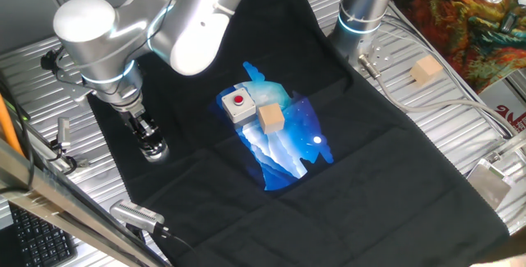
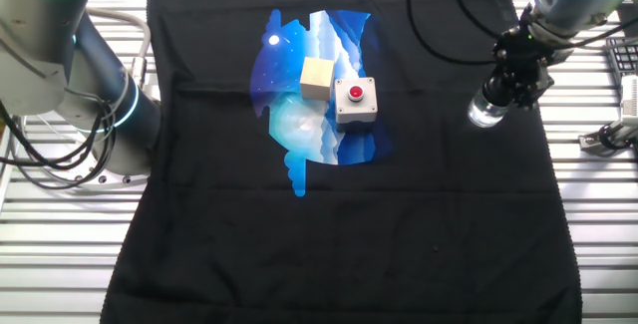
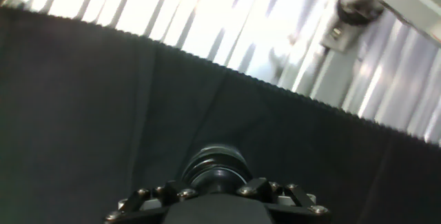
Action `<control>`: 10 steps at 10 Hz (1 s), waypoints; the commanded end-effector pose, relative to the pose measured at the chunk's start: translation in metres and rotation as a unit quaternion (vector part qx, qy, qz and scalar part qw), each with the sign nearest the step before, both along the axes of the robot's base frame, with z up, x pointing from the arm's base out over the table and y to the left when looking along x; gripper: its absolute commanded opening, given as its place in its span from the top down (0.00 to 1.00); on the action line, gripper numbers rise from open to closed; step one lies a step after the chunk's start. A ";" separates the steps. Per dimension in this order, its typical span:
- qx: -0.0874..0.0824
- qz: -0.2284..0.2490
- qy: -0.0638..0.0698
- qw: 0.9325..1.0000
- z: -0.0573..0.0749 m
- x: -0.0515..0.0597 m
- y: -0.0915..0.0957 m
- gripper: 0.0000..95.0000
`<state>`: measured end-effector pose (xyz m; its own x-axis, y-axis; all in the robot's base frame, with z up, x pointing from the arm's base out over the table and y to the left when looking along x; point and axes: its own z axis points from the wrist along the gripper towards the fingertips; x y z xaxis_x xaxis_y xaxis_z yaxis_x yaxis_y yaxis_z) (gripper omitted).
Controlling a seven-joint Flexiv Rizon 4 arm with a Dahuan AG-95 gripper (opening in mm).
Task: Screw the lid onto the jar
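Two-finger gripper [image 2: 505, 83] closed on small black round lid [image 3: 217, 171], seated atop short clear glass jar [image 2: 487, 113]. Risk: cross-threading if tilted; the unsecured jar may spin on black cloth [image 2: 349, 224].

Materials and finish, as seen.
Surface [image 1: 460, 119]: ribbed bare metal, bright sheen. Cloth [image 2: 349, 234]: matt black fabric, pinked edge, glossy blue-white print at centre. Cube [image 1: 270, 118]: pale raw wood, matt. Box [image 2: 355, 102]: grey plastic, red glossy button. Jar [image 2: 487, 113]: clear glass, shiny. Lid [image 3: 217, 169]: black, smooth, slight gloss. Gripper [image 1: 150, 140]: dark metal, visible screw heads.
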<state>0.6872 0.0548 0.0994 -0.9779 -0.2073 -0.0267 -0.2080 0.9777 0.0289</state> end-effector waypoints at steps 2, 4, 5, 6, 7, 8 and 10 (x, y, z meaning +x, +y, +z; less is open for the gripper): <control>0.006 -0.050 0.003 0.999 0.000 0.000 0.000 1.00; 0.003 -0.046 0.002 0.999 0.000 0.000 0.000 1.00; 0.003 -0.046 0.002 0.999 0.000 0.000 0.000 1.00; 0.004 -0.047 0.003 0.999 0.000 0.000 0.000 1.00; 0.005 -0.047 0.003 0.999 0.000 0.000 0.000 1.00; 0.002 -0.047 0.003 0.999 0.000 0.000 0.000 1.00; 0.004 -0.049 0.003 0.999 -0.001 0.000 0.000 1.00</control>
